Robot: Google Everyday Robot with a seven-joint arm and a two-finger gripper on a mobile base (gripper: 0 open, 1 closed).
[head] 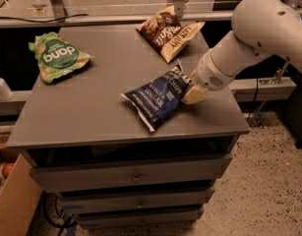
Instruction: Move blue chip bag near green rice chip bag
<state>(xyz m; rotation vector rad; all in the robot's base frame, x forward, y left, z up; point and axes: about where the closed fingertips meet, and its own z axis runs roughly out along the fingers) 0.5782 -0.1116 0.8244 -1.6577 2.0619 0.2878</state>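
gripper (191, 90) touching blue chip bag (155, 100)

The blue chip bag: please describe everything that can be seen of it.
The blue chip bag is dark navy and crinkly, with white lettering and pale sealed ends. It lies slantwise on the front right part of the grey table, its lower end close to the front edge. The claw meets its upper right end.

A: Bag films?
B: Blue chip bag (155, 100): crinkly plastic, slight sheen. Green rice chip bag (57, 57) and brown-and-cream bag (167, 31): same crinkled film.
A: Gripper?
B: Gripper (191, 90) sits at the blue bag's right end, clamped on it. Matt cream plastic. Arm shell (258, 33): smooth white plastic. Cabinet top (91, 112): smooth matt grey. Floor (268, 181): speckled, rough.
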